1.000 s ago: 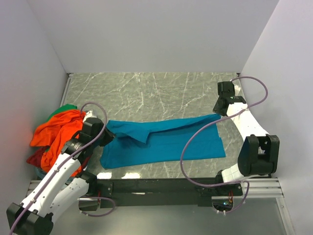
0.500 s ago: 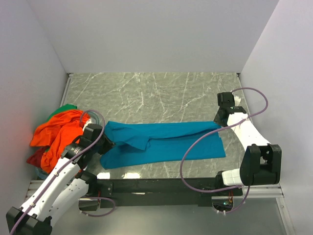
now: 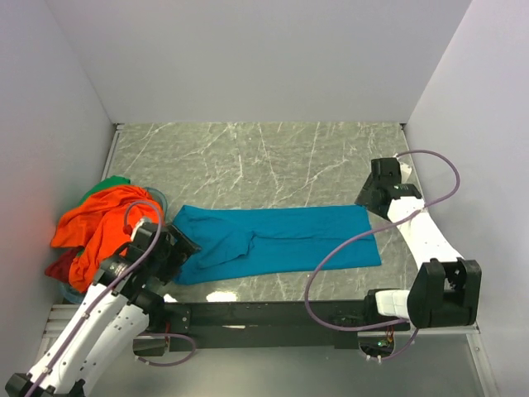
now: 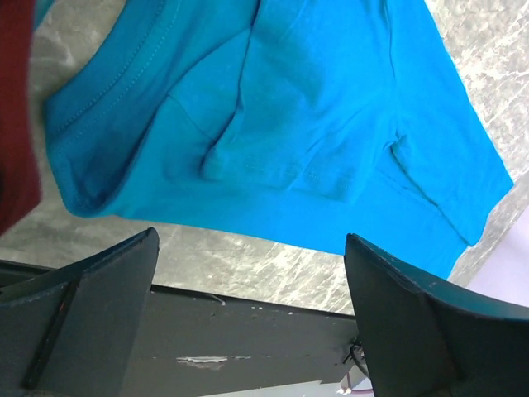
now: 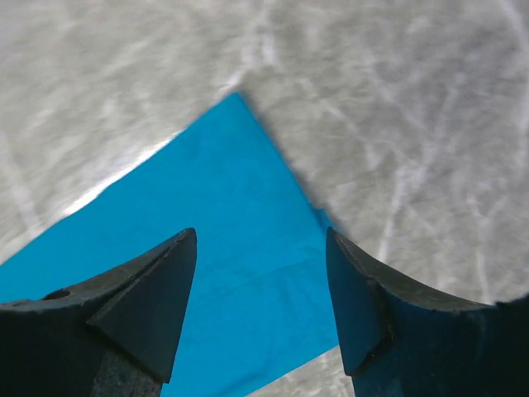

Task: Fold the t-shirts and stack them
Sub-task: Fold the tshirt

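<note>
Left gripper [image 3: 178,246]: jaws spread wide, nothing between them. It hangs over the left end of the teal t-shirt [image 3: 281,240]. In the left wrist view the gripper [image 4: 252,240] looks down on the stitched hem edge and a fold ridge of the teal shirt [image 4: 314,107]. The fingers [image 4: 107,306] do not touch the cloth.

Right gripper [image 3: 369,198]: jaws also apart, holding nothing. It sits at the far right corner of the teal shirt. In the right wrist view the gripper [image 5: 260,236] is above that corner, and the cloth [image 5: 207,190] lies flat on the marble.

Teal t-shirt: spread as a long band across the middle of the marble table [image 3: 264,157], left to right. It is doubled over lengthwise, with a creased flap near its centre. Its near edge is close to the black rail [image 3: 264,314] at the table front.

Other t-shirts: heaped at the left side of the table, just beside the left arm. The orange one [image 3: 99,219] is on top, green [image 3: 111,184] shows behind it, and red [image 3: 62,266] shows beneath. Red cloth [image 4: 12,107] also fills the left edge of the left wrist view.
</note>
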### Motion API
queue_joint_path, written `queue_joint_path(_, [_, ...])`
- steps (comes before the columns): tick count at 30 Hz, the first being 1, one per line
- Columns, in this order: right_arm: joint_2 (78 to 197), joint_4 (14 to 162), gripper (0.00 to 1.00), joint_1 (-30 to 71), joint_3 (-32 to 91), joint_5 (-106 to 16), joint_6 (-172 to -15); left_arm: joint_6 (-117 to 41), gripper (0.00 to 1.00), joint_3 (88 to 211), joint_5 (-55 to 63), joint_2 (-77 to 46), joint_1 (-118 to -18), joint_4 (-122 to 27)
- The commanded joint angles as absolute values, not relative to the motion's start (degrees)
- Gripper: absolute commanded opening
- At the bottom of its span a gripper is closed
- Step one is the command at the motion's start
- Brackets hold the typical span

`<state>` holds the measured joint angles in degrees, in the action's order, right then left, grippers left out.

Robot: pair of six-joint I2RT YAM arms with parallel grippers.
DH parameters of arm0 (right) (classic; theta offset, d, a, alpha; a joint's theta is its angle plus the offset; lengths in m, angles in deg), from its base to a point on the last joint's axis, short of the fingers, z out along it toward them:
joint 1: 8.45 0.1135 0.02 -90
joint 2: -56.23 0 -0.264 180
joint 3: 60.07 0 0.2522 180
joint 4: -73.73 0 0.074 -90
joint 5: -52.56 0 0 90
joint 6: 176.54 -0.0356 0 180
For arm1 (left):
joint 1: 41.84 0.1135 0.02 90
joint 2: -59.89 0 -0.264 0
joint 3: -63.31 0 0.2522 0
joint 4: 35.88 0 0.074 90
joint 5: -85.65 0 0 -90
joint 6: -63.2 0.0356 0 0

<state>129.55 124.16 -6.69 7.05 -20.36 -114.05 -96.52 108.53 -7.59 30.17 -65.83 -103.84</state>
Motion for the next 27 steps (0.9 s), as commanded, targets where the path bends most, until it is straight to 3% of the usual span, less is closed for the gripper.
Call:
queue_joint_path(1, [125.85, 120.47, 0.71, -6.43, 8.36, -28.89, -111.25, -94.31, 1.00, 112.04, -6.55, 26.50, -66.01, -97.49])
queue_joint_path(5, [125.40, 117.12, 0.73, -6.17, 5.73, -39.96, -109.92, -90.18, 1.00, 113.80, -6.19, 18.25, -66.10, -88.71])
queue_joint_path(7, [126.45, 115.10, 0.80, -5.03, 4.84, -44.44, -109.92, -88.33, 0.99, 115.55, -6.46, 12.27, -66.10, -85.61])
queue_joint_path(21, [143.14, 111.66, 0.83, 4.91, 5.37, -43.24, -111.33, -86.04, 0.99, 121.71, -1.10, -23.06, -66.10, -68.28])
queue_joint_path(27, [146.06, 110.26, 0.83, 5.70, 1.95, -43.58, -112.38, -83.94, 0.99, 134.07, -4.17, -36.42, -66.10, -71.78])
